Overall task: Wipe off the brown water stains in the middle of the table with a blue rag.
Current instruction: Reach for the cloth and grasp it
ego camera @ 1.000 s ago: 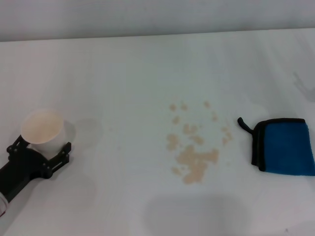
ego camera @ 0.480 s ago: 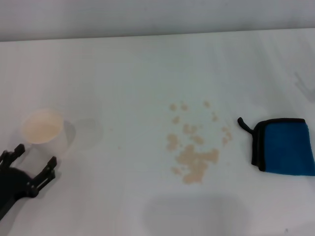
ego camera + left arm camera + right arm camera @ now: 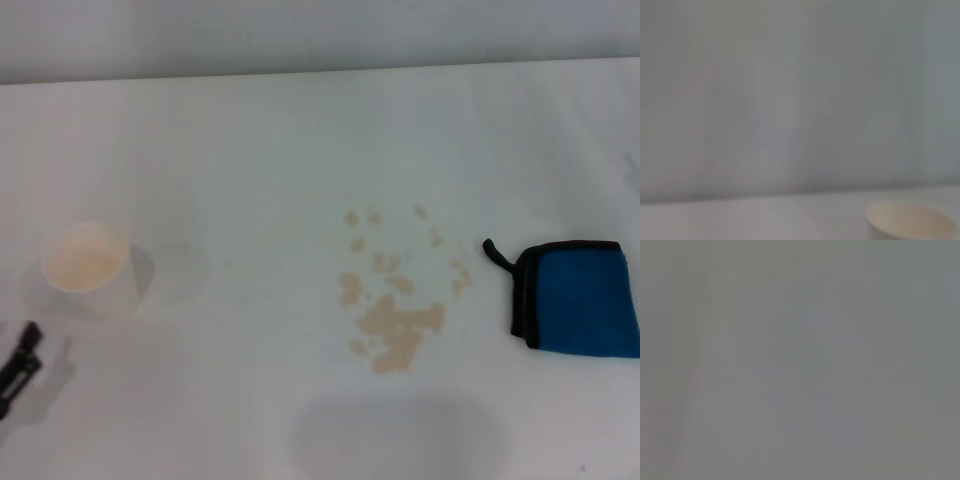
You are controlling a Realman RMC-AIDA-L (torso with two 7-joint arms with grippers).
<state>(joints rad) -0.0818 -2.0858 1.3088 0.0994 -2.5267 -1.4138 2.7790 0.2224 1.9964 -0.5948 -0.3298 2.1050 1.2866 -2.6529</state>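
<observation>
**Blue rag untouched, left gripper nearly gone from the head view**

Blue rag [image 3: 580, 298] lies folded flat at the right edge of the table [image 3: 250, 150], black trim and loop tab toward the middle. Same spot as half a second ago.

Brown water stains [image 3: 392, 300] sit mid-table, just left of the rag's tab and apart from it: one large blotch low in the cluster, small drops scattered above. Unchanged from both earlier frames.

Left gripper [image 3: 18, 362]: only a black sliver shows at the table's near left edge. A second ago it stood around the paper cup [image 3: 88, 268]; half a second ago it had backed off toward the robot with its fingers spread; now it is almost out of sight. Its fingers are apart.

Cup stands upright at the left, beige inside, clear of the gripper. Its rim [image 3: 912, 220] shows in the left wrist view.

Rag lies well apart from the left gripper, across the table, stains between them.

Right gripper: not seen in any view.
</observation>
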